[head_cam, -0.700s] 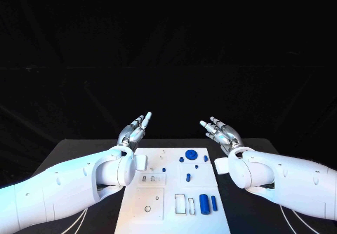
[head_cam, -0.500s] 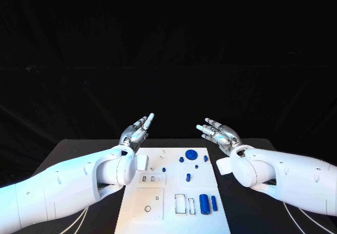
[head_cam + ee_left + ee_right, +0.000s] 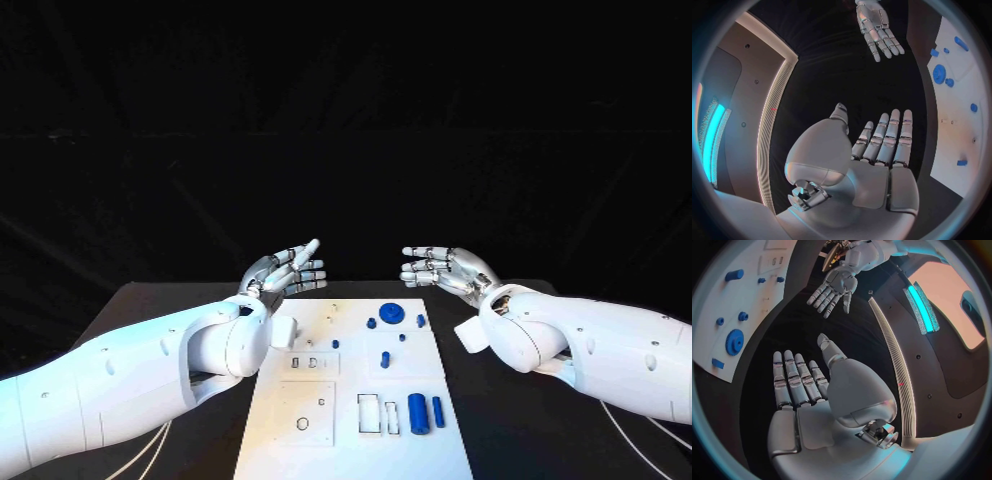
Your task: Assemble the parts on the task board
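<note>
Head view looks down on a black table [image 3: 144, 310] set against a dark, unlit background, with the white task board [image 3: 325, 420] lying along the middle of the table and running toward its near edge. Small blue parts rest on the board's right half: a blue gear [image 3: 391, 312] near the far edge, a blue cylinder [image 3: 417, 413] and a slimmer blue bar [image 3: 437, 411] side by side near the near right corner, and a short blue peg [image 3: 385, 359] between them at mid-board. Rectangular and oval cut-outs mark the board's left and near portions.

Both white arms reach in from the table's sides, and both hands hang in the air beyond the board's far edge, touching nothing. Left hand [image 3: 286, 270] is raised above the far left corner, its fingers spread and partly bent, one pointing upward, with nothing in its grasp. Right hand [image 3: 447, 268] hovers off the far right corner, palm turned toward the other hand, fingers extended and apart, equally empty.

Left wrist view shows that hand's flat palm and straight fingers [image 3: 891, 140] lying close together side by side, the board's edge [image 3: 967, 90] well apart from them.
</note>
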### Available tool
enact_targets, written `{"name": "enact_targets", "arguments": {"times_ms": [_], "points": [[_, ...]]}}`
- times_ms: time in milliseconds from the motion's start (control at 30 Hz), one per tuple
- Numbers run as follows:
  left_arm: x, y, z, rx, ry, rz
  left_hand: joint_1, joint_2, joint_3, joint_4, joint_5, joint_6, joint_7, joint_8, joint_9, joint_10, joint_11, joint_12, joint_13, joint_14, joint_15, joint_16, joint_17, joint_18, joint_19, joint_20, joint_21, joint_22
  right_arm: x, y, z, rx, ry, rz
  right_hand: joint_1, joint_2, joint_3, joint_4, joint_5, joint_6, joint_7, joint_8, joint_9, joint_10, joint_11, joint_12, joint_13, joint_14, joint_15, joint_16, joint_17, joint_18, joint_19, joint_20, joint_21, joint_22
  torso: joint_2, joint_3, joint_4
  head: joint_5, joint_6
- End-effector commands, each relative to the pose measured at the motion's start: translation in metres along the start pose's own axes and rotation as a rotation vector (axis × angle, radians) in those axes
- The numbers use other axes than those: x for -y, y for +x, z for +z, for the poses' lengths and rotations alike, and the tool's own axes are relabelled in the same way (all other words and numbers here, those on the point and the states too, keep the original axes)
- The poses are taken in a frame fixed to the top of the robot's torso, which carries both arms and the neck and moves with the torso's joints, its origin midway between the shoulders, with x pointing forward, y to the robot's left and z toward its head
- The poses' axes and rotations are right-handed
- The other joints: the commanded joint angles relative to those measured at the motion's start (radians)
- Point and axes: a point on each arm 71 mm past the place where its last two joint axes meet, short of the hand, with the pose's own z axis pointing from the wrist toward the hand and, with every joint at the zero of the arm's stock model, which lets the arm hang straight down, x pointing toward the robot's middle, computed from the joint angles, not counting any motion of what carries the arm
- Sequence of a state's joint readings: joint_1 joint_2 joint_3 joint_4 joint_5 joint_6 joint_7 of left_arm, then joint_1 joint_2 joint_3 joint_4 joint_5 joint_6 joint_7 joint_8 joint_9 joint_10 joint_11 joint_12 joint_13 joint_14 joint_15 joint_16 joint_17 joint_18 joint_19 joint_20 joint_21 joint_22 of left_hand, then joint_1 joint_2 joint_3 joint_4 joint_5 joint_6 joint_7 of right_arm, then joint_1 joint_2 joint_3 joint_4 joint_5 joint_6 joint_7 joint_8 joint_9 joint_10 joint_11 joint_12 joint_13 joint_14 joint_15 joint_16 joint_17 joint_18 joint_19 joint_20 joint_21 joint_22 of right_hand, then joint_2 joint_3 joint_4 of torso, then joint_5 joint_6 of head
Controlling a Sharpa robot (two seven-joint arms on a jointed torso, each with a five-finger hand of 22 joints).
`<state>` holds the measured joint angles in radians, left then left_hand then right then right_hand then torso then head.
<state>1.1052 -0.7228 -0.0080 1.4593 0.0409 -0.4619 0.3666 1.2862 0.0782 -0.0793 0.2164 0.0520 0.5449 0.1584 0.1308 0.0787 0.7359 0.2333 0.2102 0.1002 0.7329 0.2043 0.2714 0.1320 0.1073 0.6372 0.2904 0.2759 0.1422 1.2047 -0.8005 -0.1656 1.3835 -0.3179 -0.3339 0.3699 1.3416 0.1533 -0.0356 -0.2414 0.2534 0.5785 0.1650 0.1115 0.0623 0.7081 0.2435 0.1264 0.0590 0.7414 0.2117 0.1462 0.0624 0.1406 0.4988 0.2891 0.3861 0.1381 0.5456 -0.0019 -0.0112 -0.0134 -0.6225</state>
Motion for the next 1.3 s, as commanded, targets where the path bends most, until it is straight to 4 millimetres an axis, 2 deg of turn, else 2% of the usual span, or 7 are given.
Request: {"name": "enact_targets", "arguments": {"times_ms": [33, 267, 500, 667, 867, 1000, 1300], "points": [[0.003, 0.003, -0.003, -0.107, 0.012, 0.014, 0.084, -0.021, 0.019, -0.053, -0.005, 0.238, 0.080, 0.076, 0.034, 0.132, -0.034, 0.041, 0.012, 0.085, -0.032, 0.021, 0.009, 0.028, 0.048, -0.002, 0.017, 0.002, -0.004, 0.004, 0.002, -0.089, -0.035, -0.196, 0.035, -0.021, 0.055, -0.048, -0.001, 0.257, 0.094, 0.031, 0.006, 0.240, -0.045, 0.033, 0.008, 0.294, -0.064, 0.048, 0.011, 0.045, 0.194, -0.024, 0.117, 0.041, 0.001, 0.0003, -0.0016, 0.006, -0.003], [0.008, -0.007, -0.012, -0.146, 0.022, 0.050, 0.177, -0.043, 0.043, -0.109, -0.002, 0.337, 0.045, 0.077, 0.024, 0.282, -0.081, 0.036, 0.005, 0.275, -0.090, 0.055, 0.036, 0.078, 0.168, -0.009, 0.063, 0.010, -0.014, 0.005, 0.007, -0.141, -0.079, -0.406, 0.046, -0.056, 0.124, -0.051, 0.055, 0.337, 0.056, 0.034, 0.005, 0.377, -0.093, 0.028, 0.009, 0.463, -0.127, 0.075, 0.046, 0.045, 0.288, -0.085, 0.216, 0.090, 0.012, -0.0014, -0.0055, 0.010, -0.004], [0.017, -0.015, -0.029, -0.166, 0.012, 0.057, 0.206, -0.041, 0.060, -0.109, -0.002, 0.424, 0.021, 0.093, 0.029, 0.392, -0.117, 0.051, 0.009, 0.369, -0.128, 0.105, 0.077, 0.079, 0.241, -0.036, 0.102, 0.022, -0.032, 0.014, 0.016, -0.231, -0.115, -0.619, 0.034, -0.098, 0.166, -0.046, 0.053, 0.408, 0.014, 0.034, 0.011, 0.511, -0.147, 0.032, 0.027, 0.687, -0.197, 0.206, 0.160, 0.043, 0.388, -0.159, 0.426, 0.214, 0.042, -0.0015, -0.0091, 0.007, -0.009], [0.024, -0.013, -0.037, -0.193, 0.011, 0.071, 0.211, -0.046, 0.068, -0.100, -0.002, 0.449, 0.007, 0.096, 0.032, 0.421, -0.131, 0.051, 0.009, 0.398, -0.144, 0.141, 0.106, 0.078, 0.273, -0.054, 0.124, 0.030, -0.035, 0.018, 0.023, -0.314, -0.062, -0.795, -0.014, -0.121, 0.179, -0.045, 0.064, 0.442, -0.006, 0.026, 0.015, 0.561, -0.168, 0.034, 0.053, 0.719, -0.218, 0.308, 0.273, 0.042, 0.407, -0.179, 0.485, 0.255, 0.062, -0.0007, -0.0030, 0.000, -0.006], [0.031, -0.008, -0.045, -0.218, 0.016, 0.080, 0.209, -0.058, 0.074, -0.084, -0.002, 0.461, 0.000, 0.088, 0.031, 0.439, -0.138, 0.038, 0.006, 0.427, -0.156, 0.183, 0.146, 0.077, 0.311, -0.075, 0.153, 0.041, -0.042, 0.019, 0.029, -0.319, -0.033, -0.961, -0.048, -0.140, 0.209, -0.042, 0.116, 0.475, -0.021, 0.019, 0.024, 0.579, -0.180, 0.043, 0.095, 0.698, -0.227, 0.422, 0.404, 0.041, 0.425, -0.190, 0.512, 0.278, 0.092, -0.0010, 0.0046, -0.006, 0.000], [0.037, -0.005, -0.049, -0.232, 0.026, 0.088, 0.210, -0.065, 0.077, -0.080, -0.002, 0.464, 0.002, 0.084, 0.031, 0.443, -0.138, 0.037, 0.007, 0.425, -0.158, 0.202, 0.164, 0.076, 0.319, -0.082, 0.164, 0.046, -0.049, 0.021, 0.033, -0.287, -0.031, -1.063, -0.075, -0.152, 0.222, -0.035, 0.154, 0.478, -0.011, 0.013, 0.028, 0.536, -0.169, 0.015, 0.092, 0.660, -0.216, 0.428, 0.433, 0.039, 0.412, -0.185, 0.502, 0.277, 0.109, -0.0022, 0.0068, -0.013, 0.001], [0.048, 0.000, -0.058, -0.262, 0.050, 0.089, 0.204, -0.071, 0.083, -0.064, -0.002, 0.447, 0.011, 0.066, 0.025, 0.420, -0.128, 0.015, 0.001, 0.410, -0.152, 0.230, 0.196, 0.075, 0.318, -0.086, 0.175, 0.052, -0.065, 0.034, 0.034, -0.229, -0.092, -1.239, -0.113, -0.185, 0.241, -0.023, 0.148, 0.494, -0.019, 0.009, 0.038, 0.473, -0.162, -0.026, 0.080, 0.674, -0.211, 0.478, 0.493, 0.042, 0.442, -0.180, 0.511, 0.285, 0.147, -0.0052, 0.0141, -0.021, 0.009]]}}
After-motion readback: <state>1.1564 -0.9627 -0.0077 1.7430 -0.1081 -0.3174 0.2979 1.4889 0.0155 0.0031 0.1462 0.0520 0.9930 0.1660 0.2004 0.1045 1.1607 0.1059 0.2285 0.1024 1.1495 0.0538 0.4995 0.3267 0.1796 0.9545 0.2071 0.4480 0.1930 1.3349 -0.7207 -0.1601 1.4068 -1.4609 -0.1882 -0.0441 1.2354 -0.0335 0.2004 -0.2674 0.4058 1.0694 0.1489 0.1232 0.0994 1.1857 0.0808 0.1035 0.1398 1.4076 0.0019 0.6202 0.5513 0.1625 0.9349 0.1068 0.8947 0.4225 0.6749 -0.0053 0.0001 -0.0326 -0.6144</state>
